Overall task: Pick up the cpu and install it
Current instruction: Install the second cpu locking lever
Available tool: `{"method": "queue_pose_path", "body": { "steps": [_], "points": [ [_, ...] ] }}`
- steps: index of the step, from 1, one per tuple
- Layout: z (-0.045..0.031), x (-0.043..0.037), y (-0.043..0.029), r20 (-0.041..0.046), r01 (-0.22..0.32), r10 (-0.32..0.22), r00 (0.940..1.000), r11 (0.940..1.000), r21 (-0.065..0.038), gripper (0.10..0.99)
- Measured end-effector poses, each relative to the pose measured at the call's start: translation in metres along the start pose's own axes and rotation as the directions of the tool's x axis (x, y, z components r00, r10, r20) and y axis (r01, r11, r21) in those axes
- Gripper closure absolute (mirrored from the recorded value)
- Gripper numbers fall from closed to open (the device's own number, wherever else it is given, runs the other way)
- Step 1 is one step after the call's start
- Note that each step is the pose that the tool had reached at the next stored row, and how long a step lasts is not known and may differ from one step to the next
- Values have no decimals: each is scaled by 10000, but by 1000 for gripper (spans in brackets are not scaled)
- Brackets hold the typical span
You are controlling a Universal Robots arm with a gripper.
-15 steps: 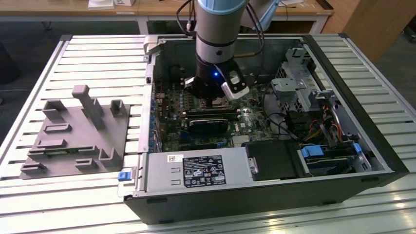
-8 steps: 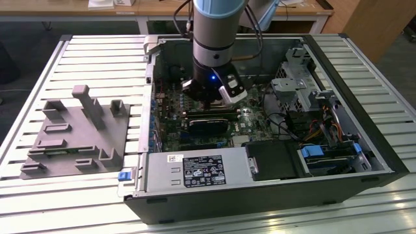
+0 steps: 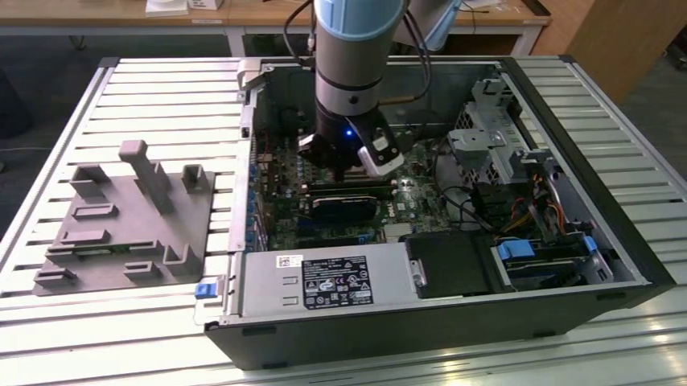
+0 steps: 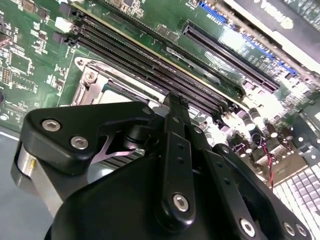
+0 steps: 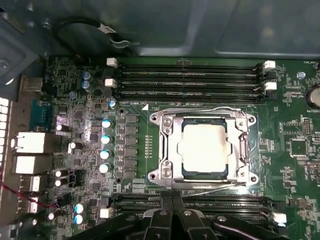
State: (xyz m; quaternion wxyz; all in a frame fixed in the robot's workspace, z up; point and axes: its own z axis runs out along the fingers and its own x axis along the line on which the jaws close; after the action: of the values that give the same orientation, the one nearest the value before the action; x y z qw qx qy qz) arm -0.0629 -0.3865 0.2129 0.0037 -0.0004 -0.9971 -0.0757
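Observation:
The cpu (image 5: pixel 205 149), a flat square chip with a pale metal top, lies inside the metal socket frame (image 5: pixel 167 150) on the green motherboard. In the first wrist view my gripper (image 5: pixel 172 209) is beside the socket, over the memory slots at the frame's edge, its black fingers pressed together with nothing between them. The second wrist view shows the gripper (image 4: pixel 175 102) shut above the board, with a corner of the socket frame (image 4: pixel 90 77) just past it. In the exterior view the gripper (image 3: pixel 349 170) hangs low inside the open computer case (image 3: pixel 601 233).
A grey fixture block (image 3: pixel 118 217) with upright posts stands on the slatted table at the exterior view's left. Inside the case are a power supply (image 3: pixel 322 281), an expansion card (image 3: pixel 343 205), drive bays (image 3: pixel 483 141) and cables. Memory slots (image 5: pixel 190 75) flank the socket.

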Motion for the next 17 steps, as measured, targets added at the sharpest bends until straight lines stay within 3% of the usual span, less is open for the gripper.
{"method": "queue_pose_path", "body": {
  "steps": [5, 13, 17],
  "points": [
    [55, 7, -14, -1, 3, -3, 10000, 9998, -189, 980],
    [55, 47, -93, 1, 6, -6, 10000, 9986, -531, 980],
    [61, 52, -116, 1, 7, -7, 10000, 9970, -773, 980]
  ]
}}
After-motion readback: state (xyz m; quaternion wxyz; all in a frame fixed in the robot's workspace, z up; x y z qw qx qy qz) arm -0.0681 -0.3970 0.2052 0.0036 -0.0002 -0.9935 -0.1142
